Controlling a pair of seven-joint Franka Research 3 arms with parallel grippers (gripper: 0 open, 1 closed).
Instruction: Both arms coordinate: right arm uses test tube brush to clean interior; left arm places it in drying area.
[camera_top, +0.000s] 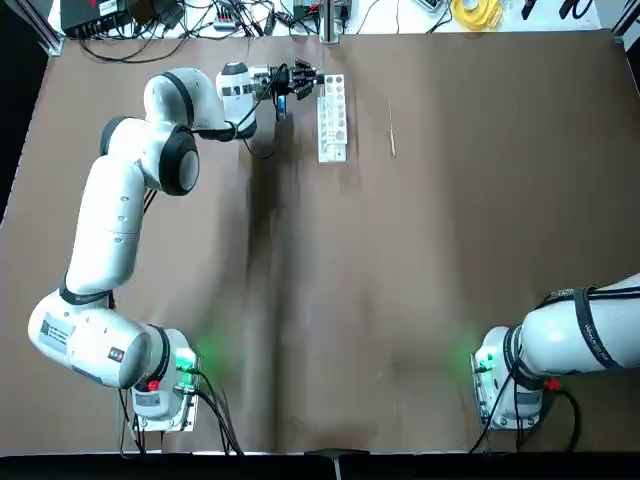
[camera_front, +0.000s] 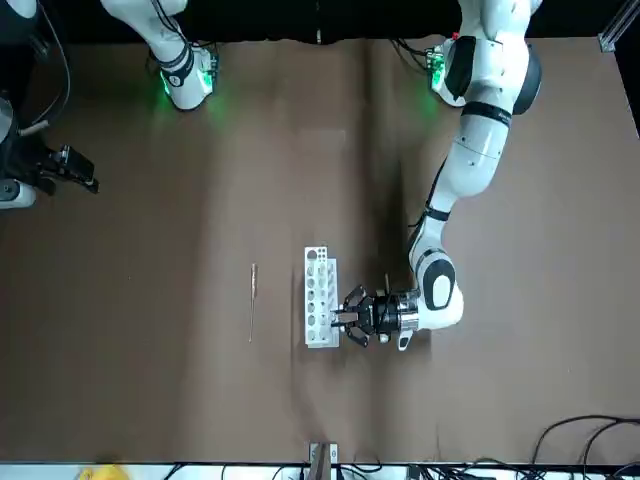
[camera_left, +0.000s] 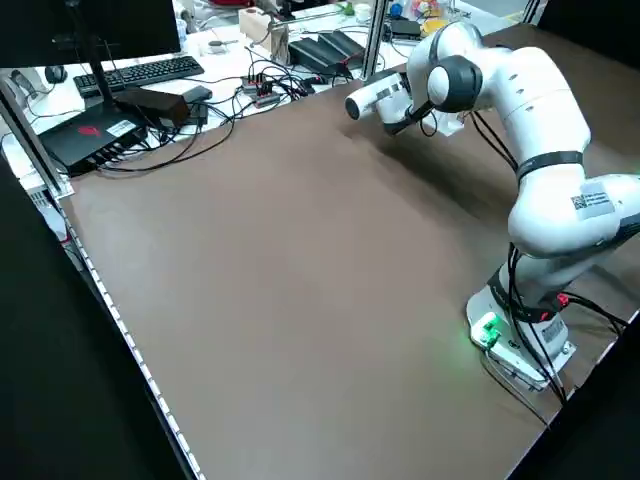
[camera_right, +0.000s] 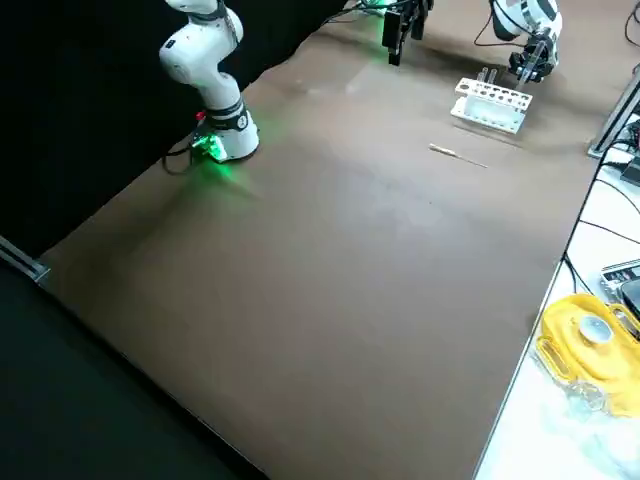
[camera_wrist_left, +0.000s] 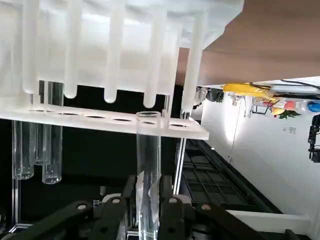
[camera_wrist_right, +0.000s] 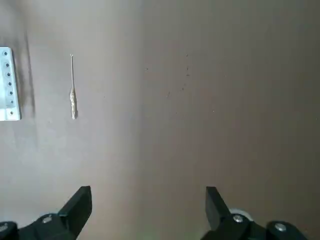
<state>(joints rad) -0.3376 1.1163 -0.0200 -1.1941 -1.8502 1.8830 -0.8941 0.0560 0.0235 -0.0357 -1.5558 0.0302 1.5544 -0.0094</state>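
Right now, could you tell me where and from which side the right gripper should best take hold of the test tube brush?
Probably the bare wire end, from straight above: the test tube brush lies flat and alone on the table, beside the white rack, with the bristled end thicker. The open right gripper should straddle it crosswise.

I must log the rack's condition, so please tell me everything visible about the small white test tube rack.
The small white plastic test tube rack is oblong, with two rows of round holes on top. It stands upright on the brown table, the thin pale brush lying apart beside it. Clear glass tubes hang in it. The left tool, at its end, grips another tube.
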